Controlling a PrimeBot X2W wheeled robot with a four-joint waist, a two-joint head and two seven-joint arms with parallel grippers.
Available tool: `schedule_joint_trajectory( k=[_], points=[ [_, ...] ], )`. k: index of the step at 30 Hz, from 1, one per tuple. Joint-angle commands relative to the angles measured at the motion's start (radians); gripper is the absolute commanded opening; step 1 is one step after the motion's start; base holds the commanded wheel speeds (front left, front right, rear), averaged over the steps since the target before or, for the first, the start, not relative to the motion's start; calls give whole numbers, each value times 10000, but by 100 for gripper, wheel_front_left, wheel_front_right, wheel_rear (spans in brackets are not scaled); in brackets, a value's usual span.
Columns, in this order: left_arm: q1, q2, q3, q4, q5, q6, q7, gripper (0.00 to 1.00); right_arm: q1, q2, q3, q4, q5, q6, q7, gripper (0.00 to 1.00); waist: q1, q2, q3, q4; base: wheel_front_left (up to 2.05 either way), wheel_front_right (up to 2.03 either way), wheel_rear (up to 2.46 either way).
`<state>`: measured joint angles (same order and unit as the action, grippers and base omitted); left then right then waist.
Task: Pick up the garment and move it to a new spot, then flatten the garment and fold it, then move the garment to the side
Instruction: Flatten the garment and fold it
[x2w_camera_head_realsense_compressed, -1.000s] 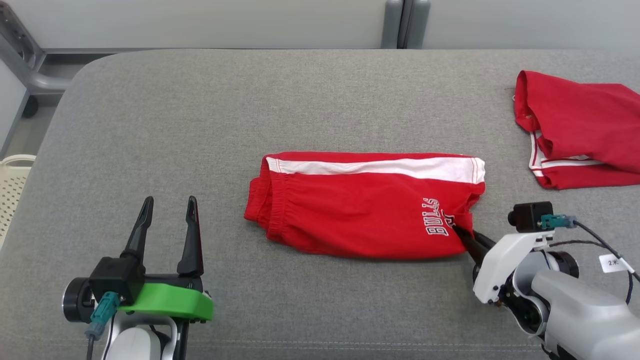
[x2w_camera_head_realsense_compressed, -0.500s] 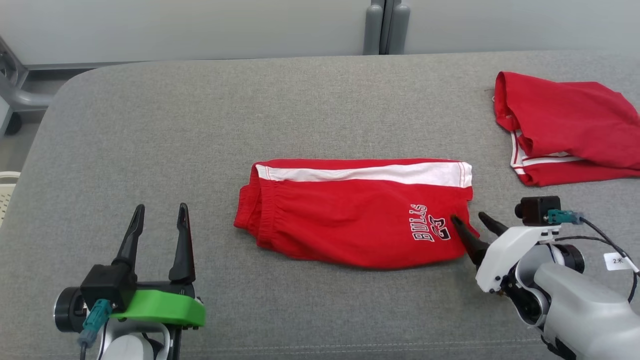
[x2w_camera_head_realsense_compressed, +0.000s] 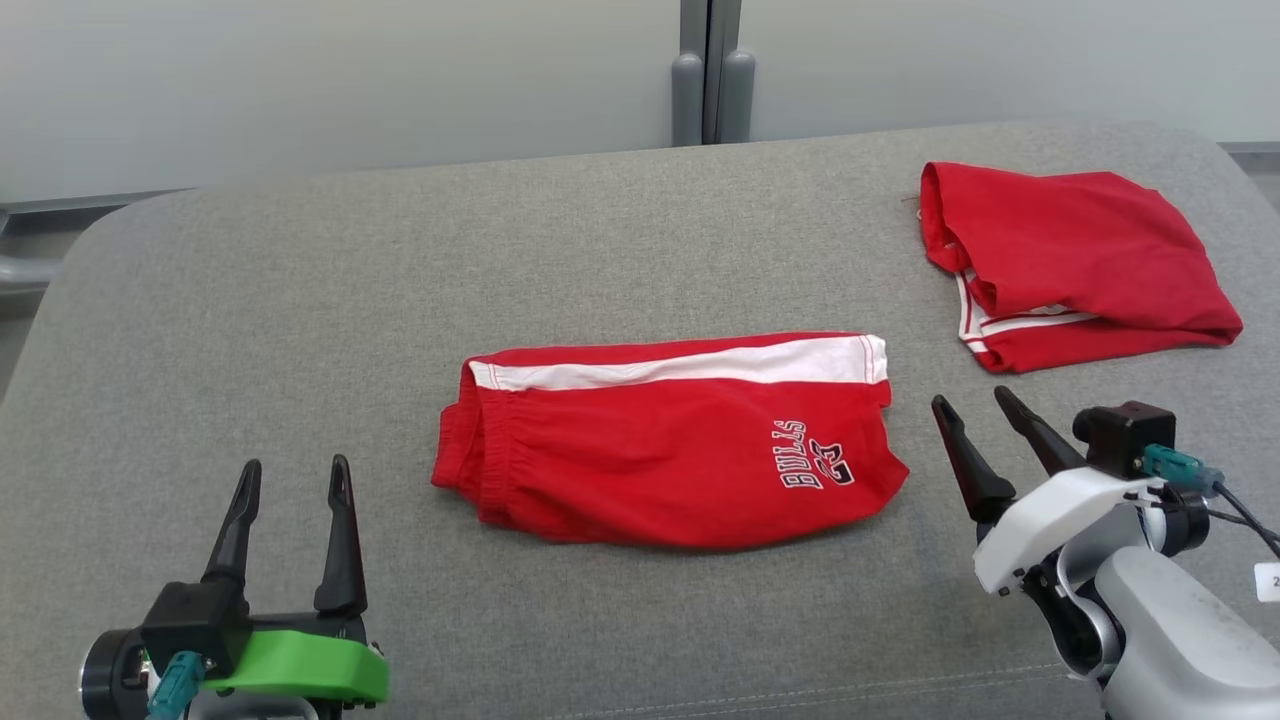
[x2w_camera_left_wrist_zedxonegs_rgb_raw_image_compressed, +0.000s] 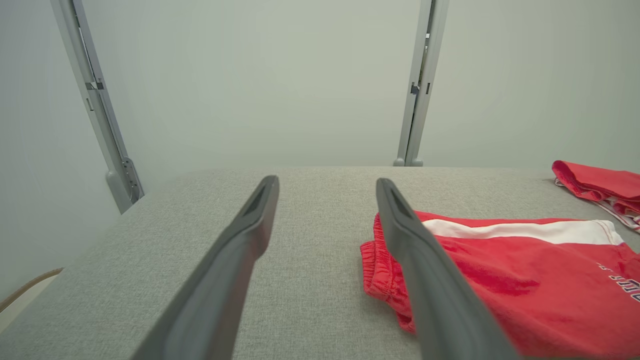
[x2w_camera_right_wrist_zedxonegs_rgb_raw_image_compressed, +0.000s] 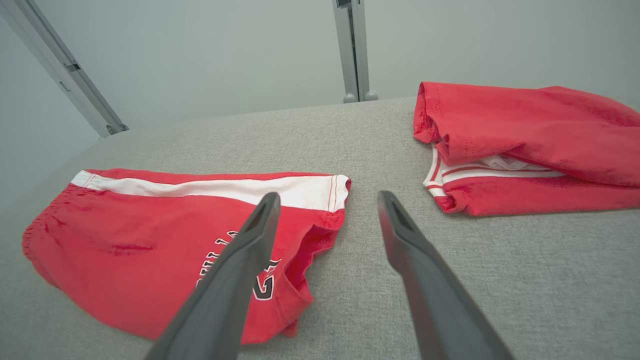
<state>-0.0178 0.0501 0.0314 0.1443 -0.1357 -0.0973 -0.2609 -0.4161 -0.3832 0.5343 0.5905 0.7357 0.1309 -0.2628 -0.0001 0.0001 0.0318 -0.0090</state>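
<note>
The right claw (x2w_camera_head_realsense_compressed: 969, 397) has let go of the shorts (x2w_camera_head_realsense_compressed: 665, 440) at their near right corner and drawn back. Its 2 fingers now stand spread just right of the hem, clear of the cloth. The shorts lie folded mid-way across the grey pad (x2w_camera_head_realsense_compressed: 300, 300), waistband left, white stripe along the far edge. The left claw (x2w_camera_head_realsense_compressed: 295, 463) waits spread at the near left, well apart from them. 1 other red garment (x2w_camera_head_realsense_compressed: 1070, 260) lies far right. Folding looks done, so moving the shorts aside likely remains.
</note>
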Motion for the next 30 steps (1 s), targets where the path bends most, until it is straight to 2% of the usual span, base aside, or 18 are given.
schedule_joint_trajectory(
  k=[1, 6, 15, 22, 30],
  points=[
    [211, 14, 45, -41, 113, -40, -33, 100, 392, 117, -401, -354, -389, -5, -36, 100, 1, -1, -141, -120, 0, 0, 0],
    [549, 25, 265, -128, 267, 70, -33, 100, 1486, 471, -1604, -1482, -1833, -5, -37, 100, 1, -1, -284, -269, 0, 0, 0],
    [1121, 65, 680, -301, 430, 292, -33, 100, 2654, 1020, -3117, -2760, -2888, -3, -37, 100, 1, -1, -476, -482, 0, 0, 0],
    [1458, 249, 729, -252, 703, 351, -33, 100, 3223, 1096, -3517, -3194, -3267, -5, -38, 100, 1, -1, -598, -639, 0, 0, 0],
    [1623, 418, 736, -231, 860, 392, -33, 100, 3267, 1044, -3166, -2991, -3327, -3, 83, 100, 1, -1, -678, -695, 0, 0, 0]
  ],
)
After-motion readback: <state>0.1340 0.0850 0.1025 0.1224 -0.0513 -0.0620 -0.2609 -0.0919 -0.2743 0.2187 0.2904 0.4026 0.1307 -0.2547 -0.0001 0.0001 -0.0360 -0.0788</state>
